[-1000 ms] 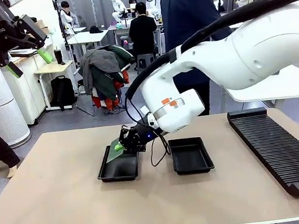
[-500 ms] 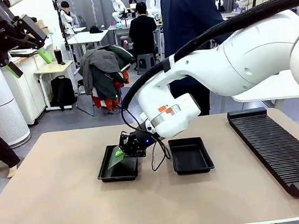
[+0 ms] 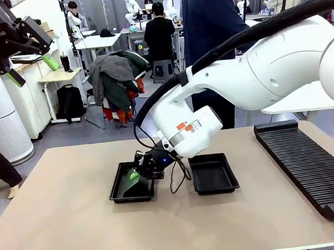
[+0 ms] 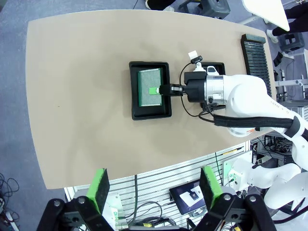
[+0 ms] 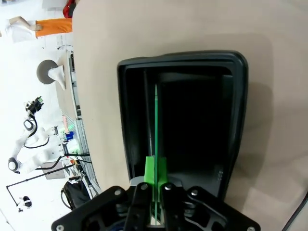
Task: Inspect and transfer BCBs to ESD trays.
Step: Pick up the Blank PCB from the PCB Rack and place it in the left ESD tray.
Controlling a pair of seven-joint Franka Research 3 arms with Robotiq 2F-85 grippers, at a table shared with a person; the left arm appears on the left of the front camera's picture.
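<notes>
While right gripper pinches the BCB inside the left ESD tray, left gripper hangs high, jaws wide.

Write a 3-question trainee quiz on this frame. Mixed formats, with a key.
1. True or false: the right gripper, shut on a thin pale-green rectangular circuit board, holds it over the shallow black rectangular plastic tray on the robot's left.
2. The board is: A) flat and released; B) tilted, gripped at one edge; C) upright, unheld.
3. Fill in: the left gripper, raised above the beige table, is ____.
Key: 1 true; 2 B; 3 open.
</notes>
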